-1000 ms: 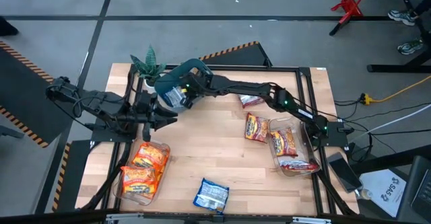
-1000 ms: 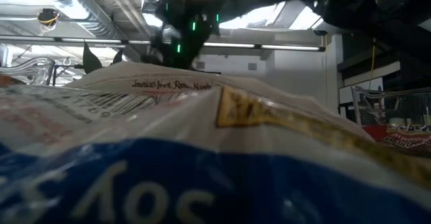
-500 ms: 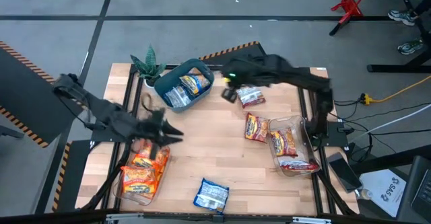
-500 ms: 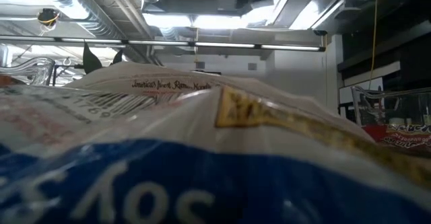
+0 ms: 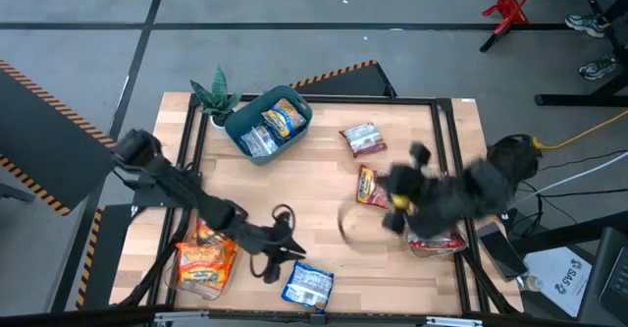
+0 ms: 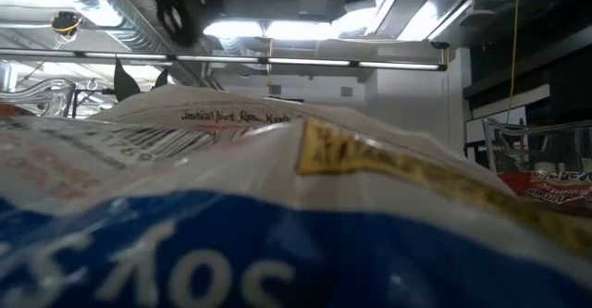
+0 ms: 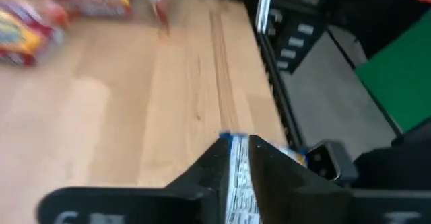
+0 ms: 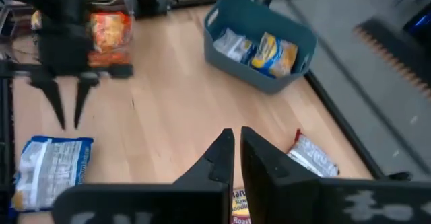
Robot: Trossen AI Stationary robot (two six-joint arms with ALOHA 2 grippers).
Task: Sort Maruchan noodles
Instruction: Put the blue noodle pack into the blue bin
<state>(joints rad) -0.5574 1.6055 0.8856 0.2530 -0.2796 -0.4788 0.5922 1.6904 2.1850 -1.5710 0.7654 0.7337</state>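
A blue-white noodle packet [image 5: 309, 286] lies flat near the table's near edge and fills the low view [image 6: 277, 206]. My left gripper [image 5: 280, 263] hangs just over its far left corner, fingers open by a narrow gap; the right wrist view shows its tips [image 8: 67, 120] clear of the packet [image 8: 50, 167]. The packet shows through that gap [image 7: 240, 177]. My right gripper [image 8: 237, 140] is shut with nothing in it, high over the table's right side, its arm [image 5: 432, 194] blurred. Loose on the wood lie a red-white packet [image 5: 363, 138] and an orange one [image 5: 371, 185].
A teal bin [image 5: 245, 131] at the far left holds two packets beside a small plant [image 5: 214, 93]. A clear tray [image 5: 182, 278] at the near left holds orange packets. Another clear tray [image 5: 437, 244] at the right holds red ones. Bare wood lies mid-table.
My left gripper has swung from beside the teal bin toward the table's near edge and to the right, sinking over the blue-white packet. My right gripper has pulled out of the teal bin, risen, and swept to the table's right side.
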